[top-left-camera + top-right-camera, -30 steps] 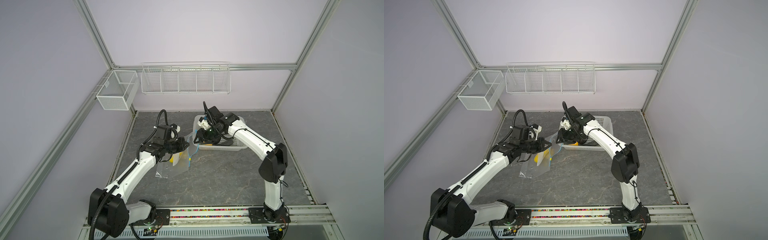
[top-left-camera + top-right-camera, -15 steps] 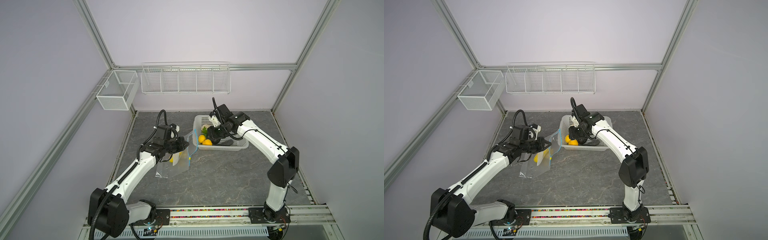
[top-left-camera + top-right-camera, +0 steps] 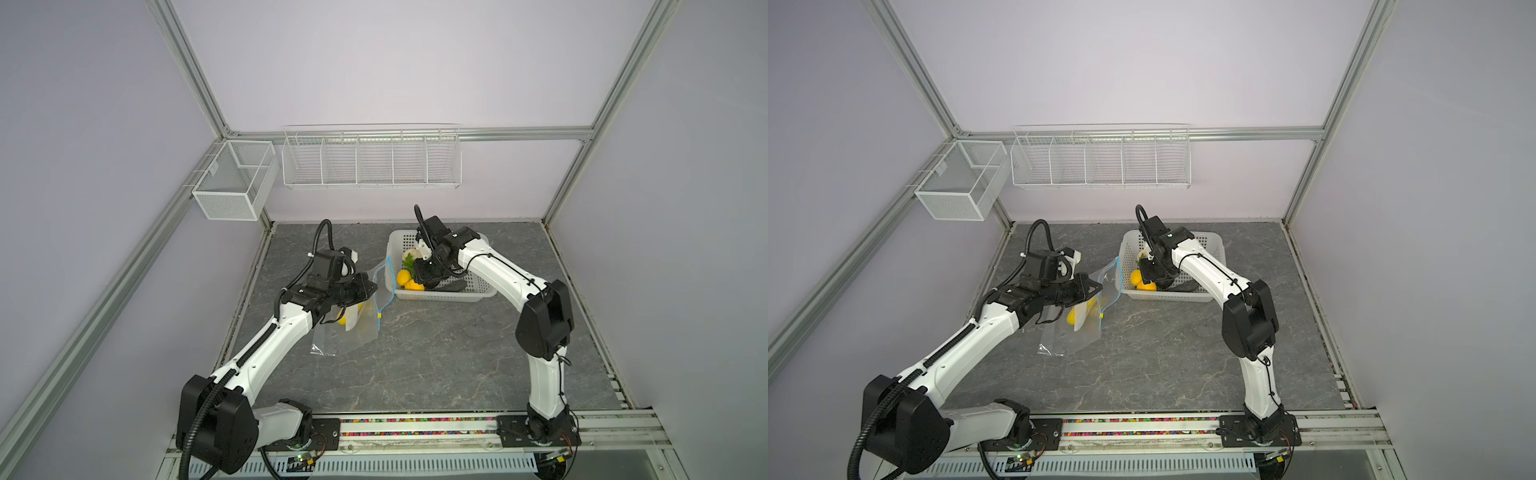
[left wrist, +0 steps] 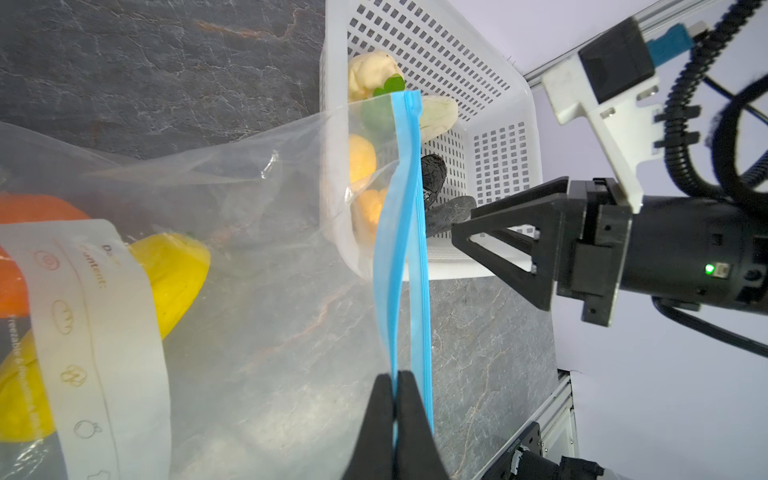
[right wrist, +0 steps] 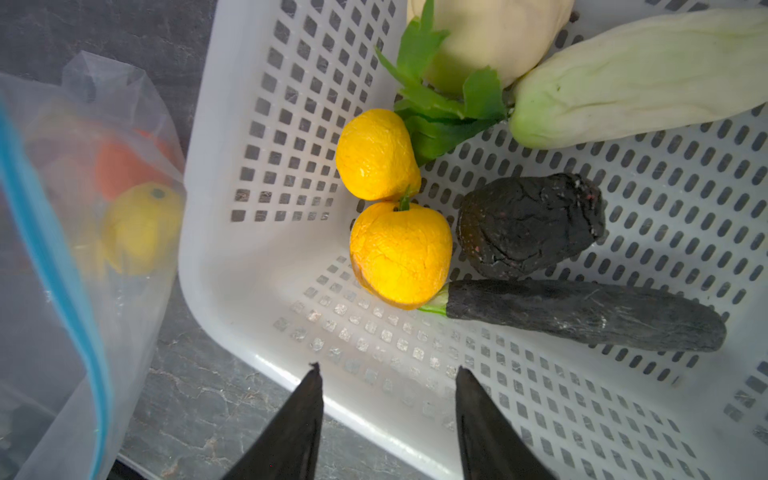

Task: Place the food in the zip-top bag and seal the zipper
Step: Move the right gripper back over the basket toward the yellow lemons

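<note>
Grey marble-look tabletop (image 3: 436,353), lilac walls (image 3: 374,62); L gripper (image 4: 395,380) pinches zipper (image 4: 399,249), R gripper (image 5: 388,368) spread, empty, over basket (image 5: 232,124).

Lighting: bright, even, diffuse — shadows faint. Top views sharp; zip-top bag (image 5: 50,311) blurred in right wrist view.

**Bag left, basket right**

On the tabletop (image 3: 436,365) the zip-top bag (image 3: 361,328) lies left of the basket (image 3: 457,296). Its zipper (image 4: 399,249) edge is raised just beside the basket's left wall. A pepper (image 4: 174,274) sits in the bag. In the basket, two oranges (image 5: 399,253) lie in the corner nearest the bag, with the avocado (image 5: 528,224) beside them and the greens (image 5: 436,112) behind.
</note>
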